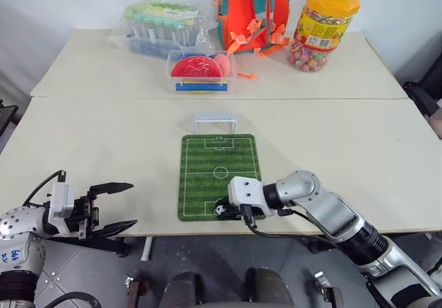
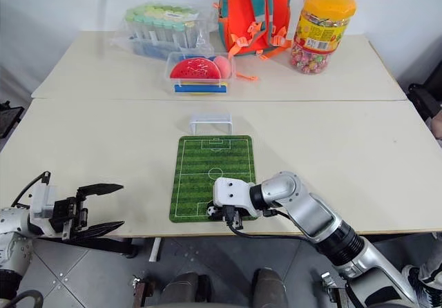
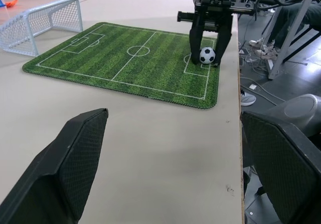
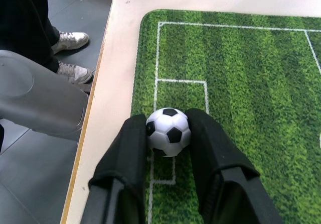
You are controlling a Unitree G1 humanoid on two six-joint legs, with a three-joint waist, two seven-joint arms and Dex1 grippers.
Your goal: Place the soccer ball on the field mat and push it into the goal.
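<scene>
The soccer ball (image 4: 169,132) rests on the green field mat (image 1: 219,159) in the penalty box at its near end, close to the table's front edge. My right gripper (image 4: 168,116) points down at the mat with one black finger on each side of the ball. The fingers sit tight around it; the left wrist view shows a thin gap on one side of the ball (image 3: 207,55). The white goal (image 1: 215,123) stands just past the mat's far end. My left gripper (image 1: 133,204) hovers open and empty at the table's front left edge.
At the back are a clear container with a red disc (image 1: 199,71), a pack of tubes (image 1: 162,25), an orange backpack (image 1: 254,11) and a candy jar (image 1: 323,28). A person's shoes (image 4: 70,43) are on the floor beside the front edge.
</scene>
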